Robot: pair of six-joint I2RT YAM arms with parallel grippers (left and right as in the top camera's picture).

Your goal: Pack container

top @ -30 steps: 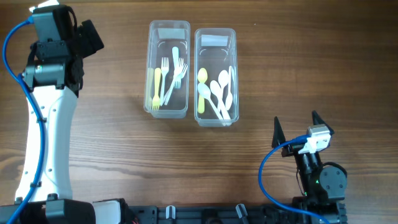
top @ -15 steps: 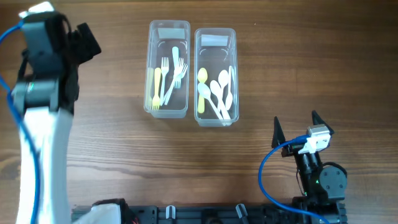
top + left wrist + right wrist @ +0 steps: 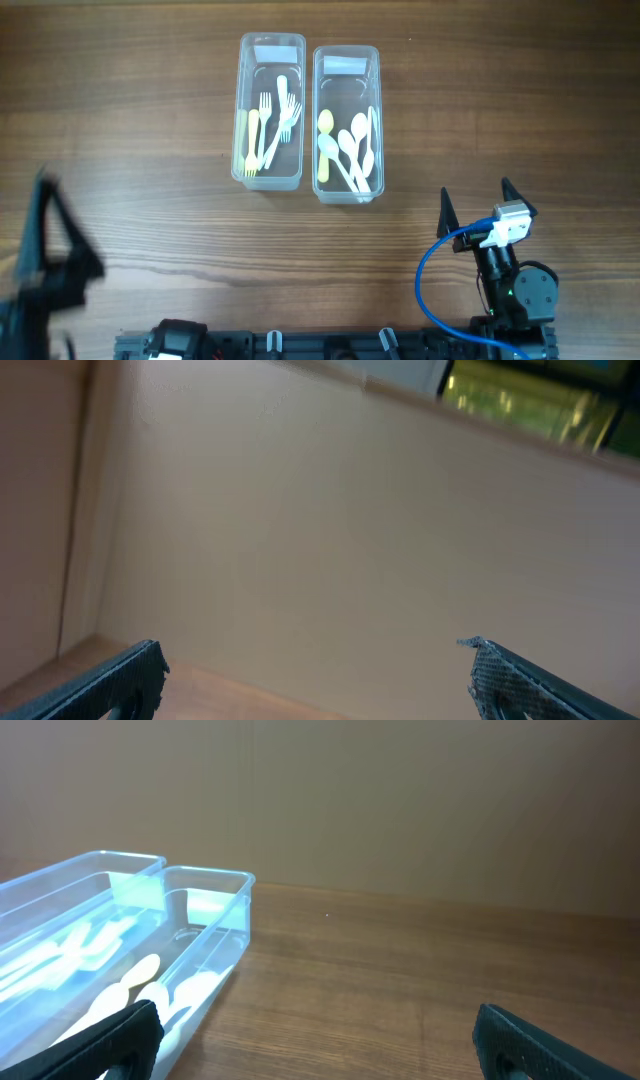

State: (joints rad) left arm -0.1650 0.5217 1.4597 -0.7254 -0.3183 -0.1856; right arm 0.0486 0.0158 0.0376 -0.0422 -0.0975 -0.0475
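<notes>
1. My left pincer (image 3: pixel 315 672), left wrist view: the two dark fingertips sit at the lower corners of the frame, spread wide with nothing between them, so it is released. It faces a plain beige wall (image 3: pixel 300 530).
2. My left arm (image 3: pixel 50 262), overhead view: a dark, motion-blurred shape at the lower left edge of the table (image 3: pixel 150 210), well apart from both containers. Its detail cannot be made out there.
3. My right pincer (image 3: pixel 477 203): low on the right side of the table, fingers splayed in a V and gripping nothing, so it is released. A blue cable (image 3: pixel 430 270) loops beside its base.
4. Fork container (image 3: pixel 240 110): clear plastic, at the upper middle of the table, its long axis running away from me. Inside lie the forks (image 3: pixel 278 118), several white and one yellow, gathered toward the near end.
5. Spoon container (image 3: pixel 380 120): clear plastic, just beside the fork container on its right, long sides parallel. Inside lie the spoons (image 3: pixel 353 150), several white and one yellow, bowls toward the far end.
6. Right wrist view: both containers lie at the left, ahead of my parted fingers. The spoon container is the nearer, and pale spoons show through its wall. Neither pincer touches a container.
</notes>
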